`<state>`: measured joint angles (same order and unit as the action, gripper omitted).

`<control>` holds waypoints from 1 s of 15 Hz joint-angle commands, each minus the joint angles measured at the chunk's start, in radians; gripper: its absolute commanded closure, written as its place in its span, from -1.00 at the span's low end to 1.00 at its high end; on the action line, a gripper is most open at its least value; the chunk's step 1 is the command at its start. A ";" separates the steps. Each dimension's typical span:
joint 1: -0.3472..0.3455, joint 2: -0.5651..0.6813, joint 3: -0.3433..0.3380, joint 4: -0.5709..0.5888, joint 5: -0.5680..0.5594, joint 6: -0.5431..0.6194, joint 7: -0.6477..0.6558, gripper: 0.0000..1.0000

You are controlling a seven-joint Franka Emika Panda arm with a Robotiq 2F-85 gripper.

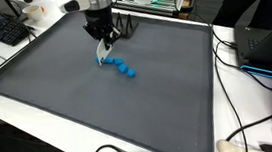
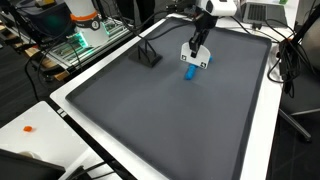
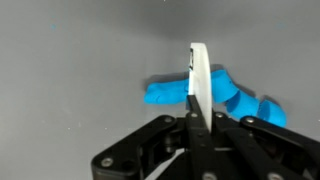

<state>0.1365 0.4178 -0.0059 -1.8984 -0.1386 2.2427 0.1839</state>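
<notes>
Right up against the wrist camera, the black claw is clamping tight on a thin white flat piece, which is standing edge-on and upright between the fingers. Just behind it, a bright blue lumpy roll of modelling dough is lying on the dark grey worktop, showing on both sides of the white edge. Whether the two are touching, I cannot tell.

Over to an exterior view: the claw is hanging over the worktop. The white piece is pointing down at one end of the blue dough, and a black keyboard is sitting beyond the far corner.

In an exterior view again, the claw is gripping the white piece just above the dough on the worktop. A small black stand is standing near.
</notes>
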 commanded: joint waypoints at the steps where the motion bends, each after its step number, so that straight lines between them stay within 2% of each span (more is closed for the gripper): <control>1: -0.004 0.023 -0.003 0.020 -0.028 0.010 -0.010 0.98; 15: 0.001 0.084 -0.014 0.051 -0.067 0.051 -0.027 0.98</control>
<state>0.1364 0.4827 -0.0123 -1.8552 -0.1730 2.2753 0.1691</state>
